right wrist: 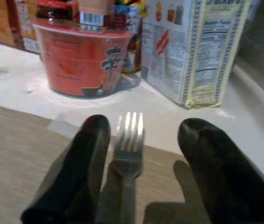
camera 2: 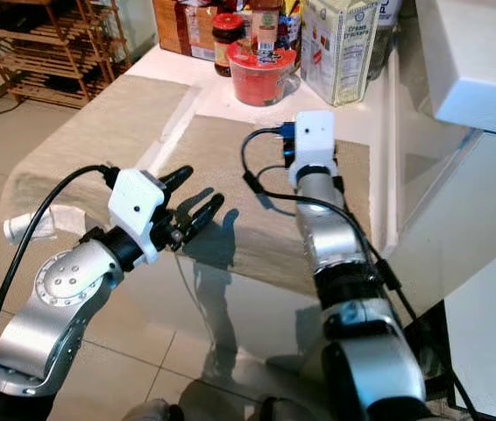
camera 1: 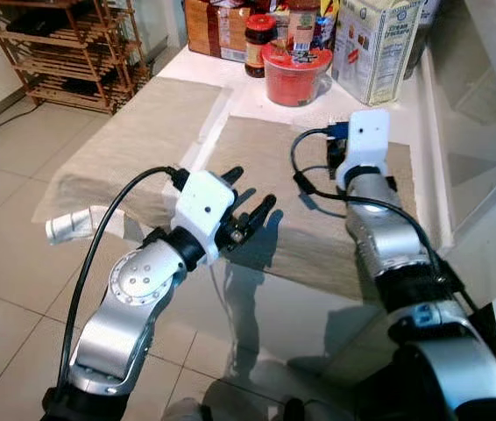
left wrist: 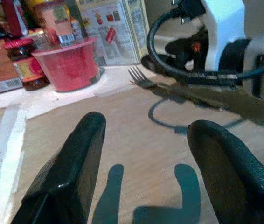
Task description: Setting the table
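Right wrist view looks straight down the right gripper (right wrist: 136, 172), whose two black fingers stand wide apart with a metal fork (right wrist: 128, 144) lying flat between them, its tines pointing away toward the far edge of the beige placemat (camera 1: 257, 167). Neither finger seems to touch the fork, so I judge it set down or about to be let go, not gripped. It lies at the far right part of the mat, likely so the middle stays free for a plate. Just beyond it on the white table (camera 1: 230, 88) stand a red noodle cup (right wrist: 83, 58) and, to its right, a cream cracker box (right wrist: 202, 46), with jars and packets crowded behind; they are close to the mat's far edge, which leaves little room for a reach past the fork. The left gripper (camera 1: 244, 206) hovers over the mat's near left part, fingers also spread wide and holding nothing, kept clear of the right arm. A second placemat (camera 1: 134, 132) lies to the left, bare.
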### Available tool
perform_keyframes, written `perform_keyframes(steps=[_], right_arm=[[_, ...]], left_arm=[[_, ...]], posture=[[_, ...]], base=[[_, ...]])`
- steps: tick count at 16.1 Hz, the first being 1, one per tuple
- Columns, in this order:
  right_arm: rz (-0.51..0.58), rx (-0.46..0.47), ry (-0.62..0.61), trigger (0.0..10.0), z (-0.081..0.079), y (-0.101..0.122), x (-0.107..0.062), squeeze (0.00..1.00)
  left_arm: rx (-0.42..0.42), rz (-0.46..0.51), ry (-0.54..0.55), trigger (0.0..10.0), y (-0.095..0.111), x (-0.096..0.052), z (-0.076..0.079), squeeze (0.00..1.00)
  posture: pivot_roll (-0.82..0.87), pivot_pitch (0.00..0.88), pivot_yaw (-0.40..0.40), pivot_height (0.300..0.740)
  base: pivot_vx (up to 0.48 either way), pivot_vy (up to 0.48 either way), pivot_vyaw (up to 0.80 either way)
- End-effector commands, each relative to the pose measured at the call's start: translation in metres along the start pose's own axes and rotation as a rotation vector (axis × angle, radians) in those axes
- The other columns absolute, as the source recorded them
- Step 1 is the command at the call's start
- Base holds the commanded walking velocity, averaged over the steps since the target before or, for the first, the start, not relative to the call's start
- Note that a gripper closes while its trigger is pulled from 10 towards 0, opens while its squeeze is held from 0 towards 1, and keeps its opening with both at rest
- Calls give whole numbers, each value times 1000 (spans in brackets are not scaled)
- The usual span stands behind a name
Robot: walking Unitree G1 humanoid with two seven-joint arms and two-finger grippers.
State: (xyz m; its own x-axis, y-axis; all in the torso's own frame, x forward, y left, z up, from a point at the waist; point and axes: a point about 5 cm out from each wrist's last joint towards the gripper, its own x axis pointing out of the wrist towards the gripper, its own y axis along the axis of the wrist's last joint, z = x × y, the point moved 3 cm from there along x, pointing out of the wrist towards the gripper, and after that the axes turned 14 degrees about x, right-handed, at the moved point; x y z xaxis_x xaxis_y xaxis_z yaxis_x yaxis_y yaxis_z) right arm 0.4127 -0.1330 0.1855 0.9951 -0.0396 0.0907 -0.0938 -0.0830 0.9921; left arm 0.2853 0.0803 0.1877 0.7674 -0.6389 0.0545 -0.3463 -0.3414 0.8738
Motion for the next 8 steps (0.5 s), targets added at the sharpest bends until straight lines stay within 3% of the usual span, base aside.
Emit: perform_keyframes(steps=[1, 2, 3, 4, 8], right_arm=[[17, -2, 10, 10000, 2, 2, 3, 1000], [-1, -38, -4, 10000, 4, -2, 4, 1000], [-21, -35, -12, 10000, 5, -6, 5, 0], [-35, -36, -7, 10000, 2, -7, 6, 0], [-173, 135, -10, 10000, -6, -22, 8, 0]], left_arm=[[0, 7, -17, 10000, 1, -2, 2, 0], [1, 6, -18, 10000, 1, -3, 1, 0], [3, 7, -19, 10000, 1, -3, 1, 0], [5, 8, -17, 10000, 2, -3, 1, 0], [9, 10, -18, 10000, 3, -3, 0, 0]], posture=[[103, 92, 33, 740], [103, 92, 33, 740], [110, 94, 32, 740], [112, 96, 33, 740], [111, 98, 31, 740]], base=[[0, 0, 0], [0, 0, 0], [0, 0, 0], [0, 0, 0], [0, 0, 0]])
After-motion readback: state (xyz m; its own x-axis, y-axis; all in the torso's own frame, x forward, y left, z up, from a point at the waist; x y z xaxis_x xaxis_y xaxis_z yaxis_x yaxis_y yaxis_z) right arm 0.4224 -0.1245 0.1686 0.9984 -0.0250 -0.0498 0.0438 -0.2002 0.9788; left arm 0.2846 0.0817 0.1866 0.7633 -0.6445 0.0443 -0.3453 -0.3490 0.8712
